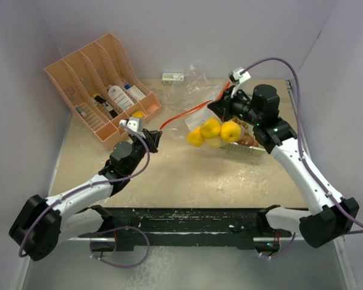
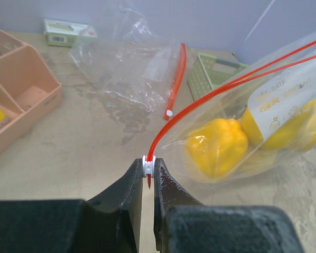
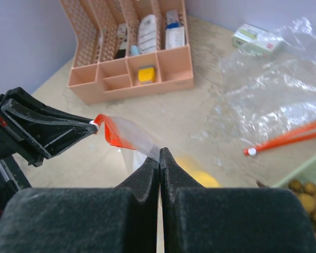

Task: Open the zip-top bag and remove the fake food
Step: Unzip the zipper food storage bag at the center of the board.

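The zip-top bag (image 2: 284, 94) hangs above the bench (image 1: 187, 175) right of centre, stretched between both grippers, and contains the fake food (image 2: 217, 146): yellow peppers and lemons. A green basket (image 2: 210, 74) near the right edge holds brown nut-like pieces (image 3: 305, 197); an orange rack (image 1: 78, 72) in the far left corner holds white bottles (image 3: 147, 32). The left gripper (image 2: 148, 167), extended from the near left corner, is clenched on the bag's white slider (image 2: 148, 164); the right gripper (image 3: 159, 157), pointing left, is clamped on the clear bag film.
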Motion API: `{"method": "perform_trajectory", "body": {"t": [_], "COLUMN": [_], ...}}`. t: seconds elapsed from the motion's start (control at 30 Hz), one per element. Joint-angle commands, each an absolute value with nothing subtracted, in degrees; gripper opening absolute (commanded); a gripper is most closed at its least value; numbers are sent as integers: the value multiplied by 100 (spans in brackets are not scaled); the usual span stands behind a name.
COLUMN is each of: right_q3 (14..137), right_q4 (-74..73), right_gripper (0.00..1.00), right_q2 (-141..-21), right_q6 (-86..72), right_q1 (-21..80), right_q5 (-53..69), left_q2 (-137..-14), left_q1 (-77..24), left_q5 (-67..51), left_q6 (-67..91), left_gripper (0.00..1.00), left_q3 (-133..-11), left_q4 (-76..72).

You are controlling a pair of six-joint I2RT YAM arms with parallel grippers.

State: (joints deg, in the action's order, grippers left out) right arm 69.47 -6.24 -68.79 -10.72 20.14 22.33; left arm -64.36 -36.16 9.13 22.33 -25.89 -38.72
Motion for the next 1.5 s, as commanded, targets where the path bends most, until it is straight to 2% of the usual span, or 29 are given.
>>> {"method": "perform_trajectory", "body": {"t": [0.0, 0.2, 0.37, 0.47, 0.6, 0.73, 0.77, 0.83, 0.97, 1.17, 1.27, 1.4, 1.47], "right_q3": [7487, 8476, 9656, 9419, 8422, 7549, 7329, 7100, 6743, 6062, 5830, 5111, 4624], "right_q4": [88, 388, 134, 339, 700, 866, 875, 714, 401, 447, 527, 887, 1375], "right_gripper": [0, 0, 0, 0, 1, 44, 51, 60, 60, 44, 40, 39, 48], "right_q2": [-7411, -8654, -9501, -9473, -9163, -8742, -8612, -8330, -7708, -6704, -6430, -6458, -6412], "right_q6": [-1122, -1342, -1366, -1413, -1438, -1435, -1433, -1410, -1431, -1914, -2181, -2800, -3085], "right_q1": [2269, 2363, 2364, 2364, 2364, 2361, 2364, 2364, 2373, 2387, 2386, 2520, 2638], "right_q5": [2106, 2387, 2367, 2269, 2079, 1838, 1794, 1530, 1188, 968, 1340, 1813, 1842], "left_q2": [-5701, -5347, -4980, -5078, -5649, -6500, -6668, -6932, -7117, -7043, -7061, -7178, -7266], "left_q1": [-3566, -3564, -3572, -3584, -3648, -3816, -3844, -3885, -3937, -3971, -3978, -3989, -4007], "left_q5": [1743, 2578, 2781, 2805, 2269, 1792, 1716, 1600, 1488, 1421, 1348, 1115, 942], "left_q6": [2802, 3087, 2784, 2445, 2229, 2187, 2187, 2226, 2253, 2243, 2251, 2366, 2419], "left_gripper": [0, 0, 0, 0, 0, 0, 0, 0, 0, 0, 0, 0, 0], "left_q3": [-2698, -2438, -2239, -2324, -2373, -2579, -2626, -2670, -2703, -2744, -2847, -3054, -3156], "left_q4": [-2929, -2122, -2011, -2010, -2505, -2967, -3061, -3240, -3436, -3436, -3402, -3412, -3455]}}
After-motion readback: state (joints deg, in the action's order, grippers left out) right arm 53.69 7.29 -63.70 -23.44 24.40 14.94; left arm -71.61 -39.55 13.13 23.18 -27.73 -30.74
